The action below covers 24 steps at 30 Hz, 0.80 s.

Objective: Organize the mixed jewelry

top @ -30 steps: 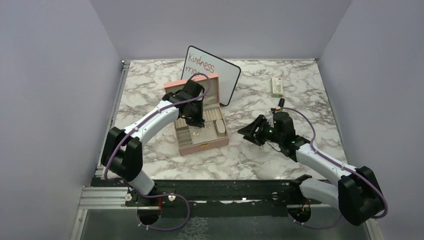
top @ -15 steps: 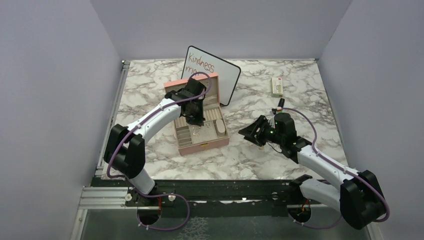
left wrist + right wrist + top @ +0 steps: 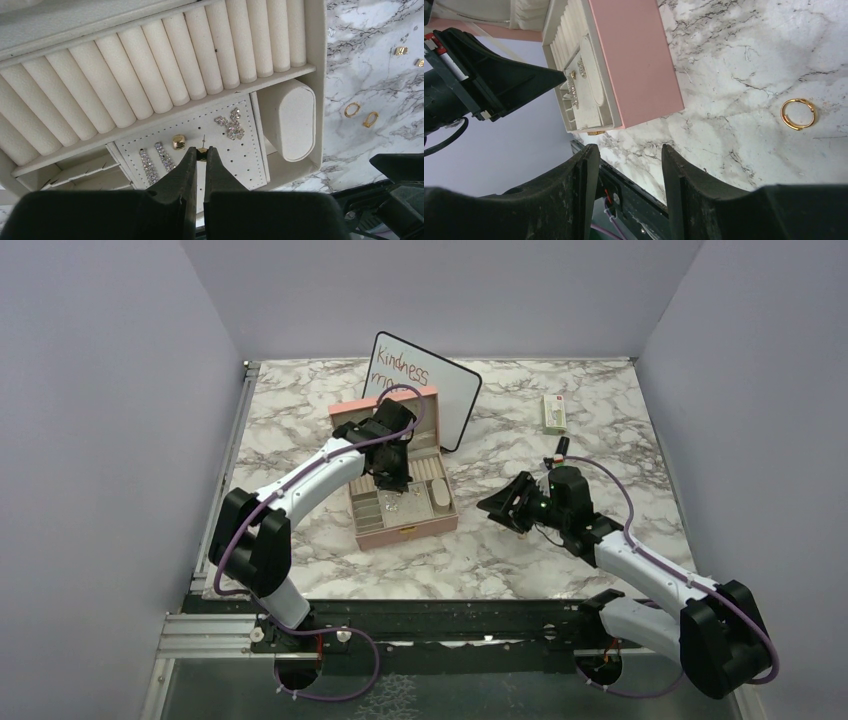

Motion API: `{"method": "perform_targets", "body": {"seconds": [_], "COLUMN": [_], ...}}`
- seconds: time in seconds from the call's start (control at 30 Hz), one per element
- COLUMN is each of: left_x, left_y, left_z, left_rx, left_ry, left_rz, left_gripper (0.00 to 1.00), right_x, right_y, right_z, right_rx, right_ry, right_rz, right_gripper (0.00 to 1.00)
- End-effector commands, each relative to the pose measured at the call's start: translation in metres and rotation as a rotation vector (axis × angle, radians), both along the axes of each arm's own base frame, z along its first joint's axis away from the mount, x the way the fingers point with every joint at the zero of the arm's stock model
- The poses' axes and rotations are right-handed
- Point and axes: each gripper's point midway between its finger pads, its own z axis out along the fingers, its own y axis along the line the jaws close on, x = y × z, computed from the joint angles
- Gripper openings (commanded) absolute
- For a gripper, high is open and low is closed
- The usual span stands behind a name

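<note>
My left hand [image 3: 199, 150] hangs low over the pink box [image 3: 410, 535], tips pinched together above the perforated pad [image 3: 240, 155]. Ring rolls [image 3: 150, 75] ahead, oval cushion [image 3: 290, 120] beside: tight quarters. Raised lid [image 3: 347, 412] and whiteboard [image 3: 445, 400] wall off the far side. Narrow strip of bare surface [image 3: 470, 540] between box and my right hand [image 3: 629, 150]; loose gold rings [image 3: 352, 109] scattered there. Wider open surface toward me.

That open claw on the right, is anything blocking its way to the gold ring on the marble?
Nothing visible does. The gold ring lies flat on the bare marble table, apart from the pink jewelry box, and only open tabletop shows between it and the open right gripper.
</note>
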Motion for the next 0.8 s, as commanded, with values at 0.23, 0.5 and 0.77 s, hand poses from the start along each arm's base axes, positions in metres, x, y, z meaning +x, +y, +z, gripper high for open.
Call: {"method": "perform_targets", "body": {"seconds": [0.23,0.5,0.77], "left_x": [-0.015,-0.023,-0.017], "left_y": [-0.005,-0.003,-0.001], "left_z": [0.006,0.01,0.008], "left_rx": [-0.009,-0.02,0.003], "left_ry": [0.005,-0.001,-0.013], "left_rz": [-0.021,-0.019,-0.009], "left_gripper": [0.03,0.03,0.03], "right_x": [-0.002,-0.003,-0.004], "right_y": [-0.006,-0.005,-0.005], "right_z": [-0.007,-0.01,-0.008], "right_rx": [-0.022,-0.018,-0.013], "right_ry": [0.0,0.008,0.003], "right_rz": [-0.015,-0.009,-0.012], "right_gripper": [0.53,0.53,0.53]}}
